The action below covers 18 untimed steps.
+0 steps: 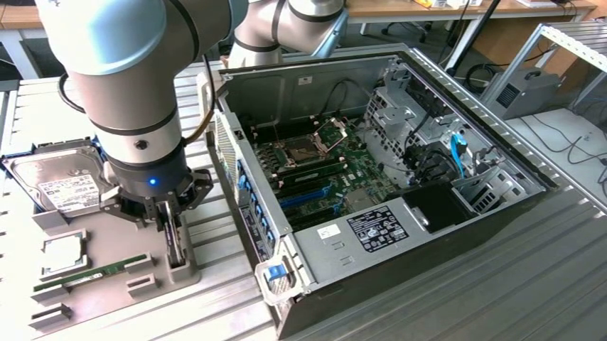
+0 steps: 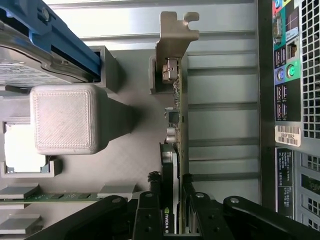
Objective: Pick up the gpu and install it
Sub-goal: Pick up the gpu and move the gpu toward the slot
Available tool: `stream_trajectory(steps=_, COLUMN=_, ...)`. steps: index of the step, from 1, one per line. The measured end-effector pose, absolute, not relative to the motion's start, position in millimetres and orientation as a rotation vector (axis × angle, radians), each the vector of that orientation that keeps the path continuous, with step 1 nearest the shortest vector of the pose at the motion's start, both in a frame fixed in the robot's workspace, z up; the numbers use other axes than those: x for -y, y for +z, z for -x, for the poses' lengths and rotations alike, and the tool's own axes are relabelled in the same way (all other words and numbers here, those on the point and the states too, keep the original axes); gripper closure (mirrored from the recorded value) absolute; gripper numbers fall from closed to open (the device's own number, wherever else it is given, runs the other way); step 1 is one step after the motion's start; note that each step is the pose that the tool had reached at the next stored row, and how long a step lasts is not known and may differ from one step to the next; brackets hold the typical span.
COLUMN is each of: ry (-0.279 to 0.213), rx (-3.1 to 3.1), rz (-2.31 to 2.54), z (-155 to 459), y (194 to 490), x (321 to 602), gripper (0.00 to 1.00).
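Fingers clamp the gpu, standing on edge, long axis alongside the computer case, bracket end away from the grip.

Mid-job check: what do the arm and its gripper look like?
The arm is a chain of thick silver-grey cylindrical tubes with pale blue joint caps and black seam rings; a black cable runs beside its wrist. The gripper is black, with a lit blue lamp on its base and jointed link fingers.
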State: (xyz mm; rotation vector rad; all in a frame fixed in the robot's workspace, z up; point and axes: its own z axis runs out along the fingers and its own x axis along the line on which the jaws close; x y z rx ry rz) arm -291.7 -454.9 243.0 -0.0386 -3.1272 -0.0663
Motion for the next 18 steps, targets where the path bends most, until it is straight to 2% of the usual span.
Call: stream_trajectory(steps=18, ry=-0.063, rx=3.127, rz=0.036, z=291.7, y=250.5, x=454.9, gripper=0.73)
